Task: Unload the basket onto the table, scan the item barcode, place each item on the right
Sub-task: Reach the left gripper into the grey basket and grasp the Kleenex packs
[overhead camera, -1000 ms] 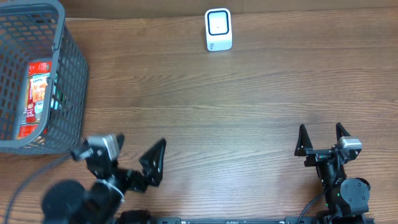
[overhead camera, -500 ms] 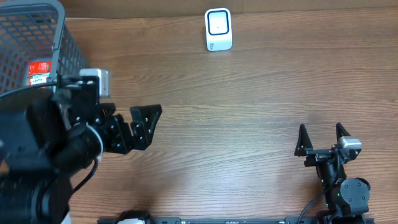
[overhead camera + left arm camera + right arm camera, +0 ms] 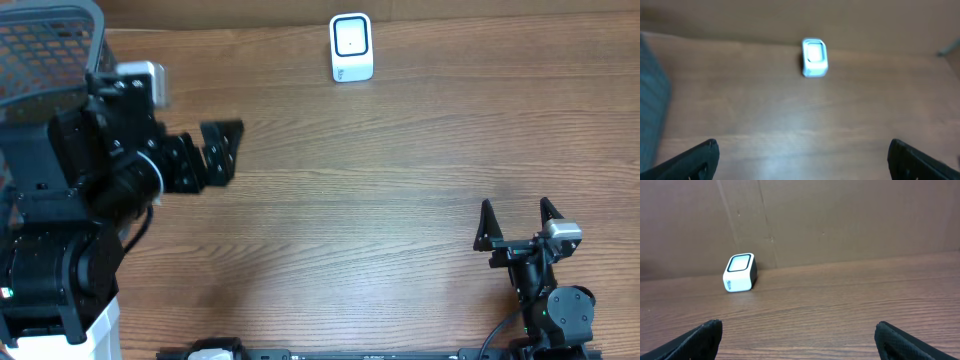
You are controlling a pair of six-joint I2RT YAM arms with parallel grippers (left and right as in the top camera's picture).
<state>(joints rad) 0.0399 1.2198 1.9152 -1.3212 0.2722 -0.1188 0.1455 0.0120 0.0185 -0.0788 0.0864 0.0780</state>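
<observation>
Your left gripper hangs over the left side of the desk, just beside the grey basket in the far left corner. Its fingers are spread wide with nothing between them. Your right gripper sits at the near right edge, fingers likewise released and empty. The white scanner stands at the far edge near the middle, window facing upward. The item shows in no view; the left arm covers most of the basket.
</observation>
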